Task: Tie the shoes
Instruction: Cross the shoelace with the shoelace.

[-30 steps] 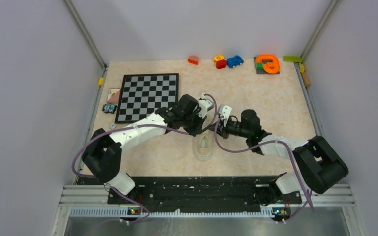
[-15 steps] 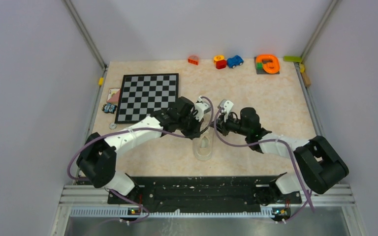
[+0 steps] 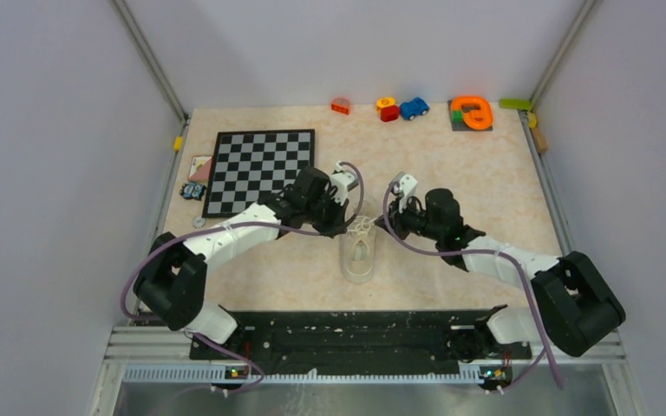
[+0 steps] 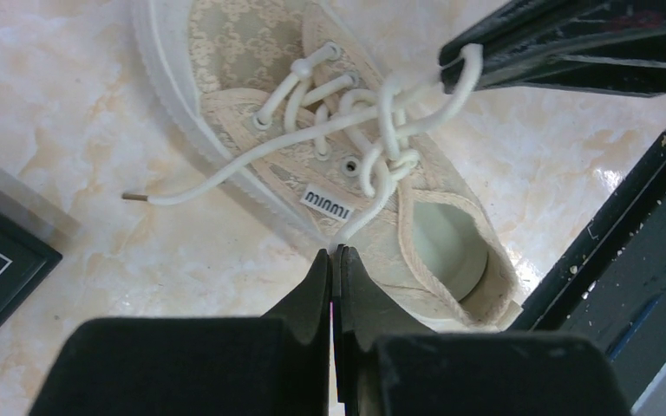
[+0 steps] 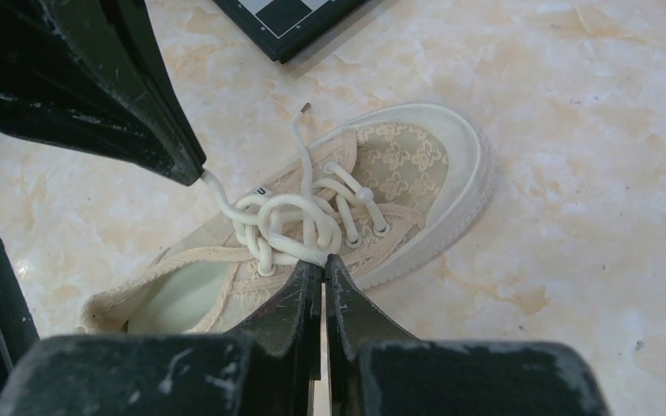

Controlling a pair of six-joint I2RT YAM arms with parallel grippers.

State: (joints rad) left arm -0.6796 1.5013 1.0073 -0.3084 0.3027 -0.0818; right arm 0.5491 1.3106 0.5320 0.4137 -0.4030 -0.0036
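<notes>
On the marble-look table (image 3: 451, 182), off the chessboard's (image 3: 260, 169) near right corner: one cream sneaker (image 3: 359, 260).
The left gripper (image 4: 336, 254) and right gripper (image 5: 323, 263) are each pinched closed on a strand of the white laces (image 5: 288, 218), which are knotted over the tongue.

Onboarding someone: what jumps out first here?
A cream sneaker sits mid-table. The left end effector and right end effector are each shut on a strand of its white laces, stretching a loose knot over the tongue. A chessboard lies to its left.
</notes>
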